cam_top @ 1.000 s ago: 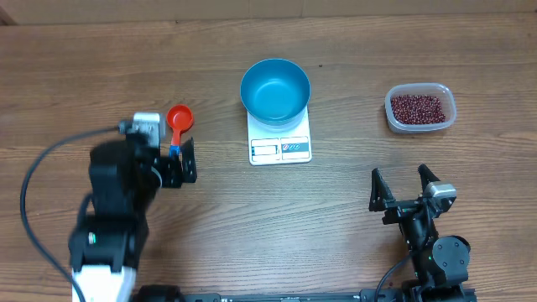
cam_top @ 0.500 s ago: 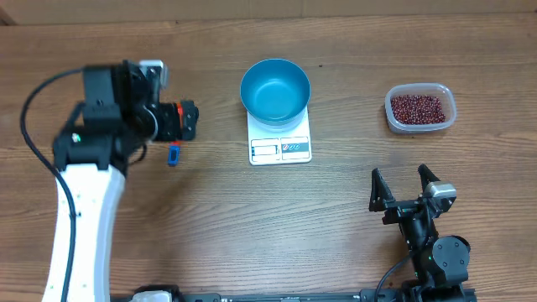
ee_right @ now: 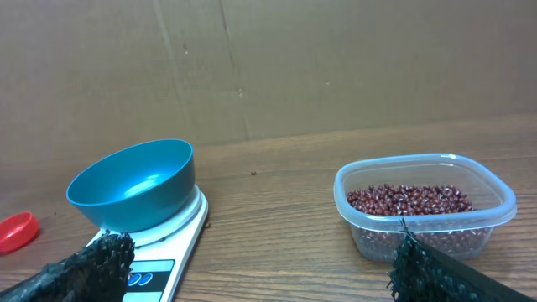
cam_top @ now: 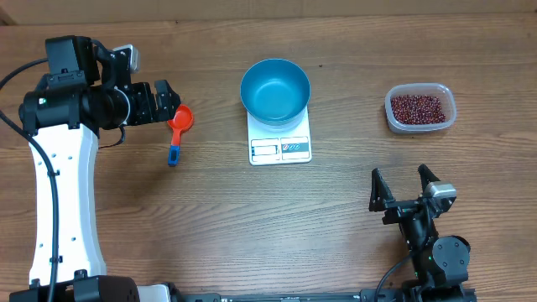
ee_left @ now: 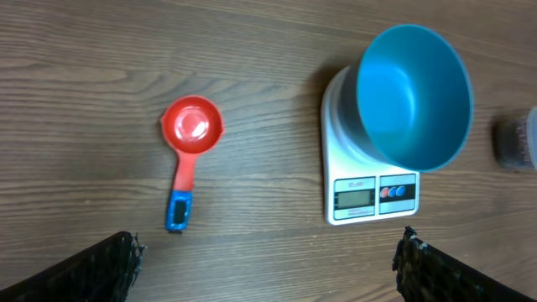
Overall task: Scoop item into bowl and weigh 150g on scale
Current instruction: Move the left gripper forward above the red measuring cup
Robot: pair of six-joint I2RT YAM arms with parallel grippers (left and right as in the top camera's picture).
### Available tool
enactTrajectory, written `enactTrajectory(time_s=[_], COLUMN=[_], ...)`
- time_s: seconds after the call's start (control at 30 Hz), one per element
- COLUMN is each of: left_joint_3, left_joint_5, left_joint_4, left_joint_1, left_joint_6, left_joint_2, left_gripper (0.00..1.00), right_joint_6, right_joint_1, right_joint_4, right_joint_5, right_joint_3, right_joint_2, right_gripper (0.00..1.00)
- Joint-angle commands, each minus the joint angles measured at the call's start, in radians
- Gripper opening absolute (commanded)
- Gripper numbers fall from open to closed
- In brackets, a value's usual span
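I find the left gripper (cam_top: 165, 102) held above the left side of the wooden table (cam_top: 252, 218), jaws spread wide with nothing between them. Its fingertips (ee_left: 105, 270) show at the lower corners of the left wrist view, with bare wood in the gap.

The red scoop (cam_top: 179, 119) lies flat on the table. In the overhead view it is just beside that gripper, cup toward the far edge and blue-tipped handle toward the near edge. The left wrist view shows the scoop lying free of both fingers, its cup empty.

The blue bowl (cam_top: 275, 91) sits upright on the white kitchen scale (cam_top: 280, 148) at the table's centre. It covers the rear of the platform, leaving the display and label panel uncovered along the front edge. The bowl is empty. I cannot read the display.

The beans (cam_top: 417, 107) form a loose heap inside the clear plastic tub (cam_top: 393, 117) on the far right, well apart from the scale.

The right gripper (cam_top: 405, 186) is held up above the table near the front right edge, fingers released and fully spread, grasping nothing. Its camera looks toward the tub on the right and the bowl on the left.
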Motion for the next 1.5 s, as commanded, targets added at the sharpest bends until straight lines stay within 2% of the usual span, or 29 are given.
enactTrajectory(time_s=[0.0,0.33,0.73,0.9,1.47], left_joint_3=[0.028,0.028,0.028,0.028,0.028], left_joint_5=[-0.032,-0.032,-0.032,-0.032,-0.031], left_joint_4=[-0.004,0.022,0.048,0.064,0.171], left_joint_1=[0.002,0.002,0.002,0.002,0.002], left_joint_6=[0.019,0.018,-0.072,-0.074,-0.146], left_joint_2=[0.003,0.003,0.010,0.020,0.235], left_gripper=[1.00,1.00,0.99,0.99,1.00], right_joint_6=[0.002,0.002,0.002,0.002,0.002], right_joint_1=[0.004,0.004,0.004,0.004,0.004], right_joint_4=[0.006,0.006,0.006,0.006,0.006], right_joint_5=[-0.004,-0.004,-0.004,-0.004,-0.004], right_joint_3=[-0.010,-0.010,-0.010,-0.010,-0.010], right_joint_2=[-0.002,-0.002,-0.002,-0.002,-0.002], right_gripper=[1.00,1.00,1.00,1.00,1.00])
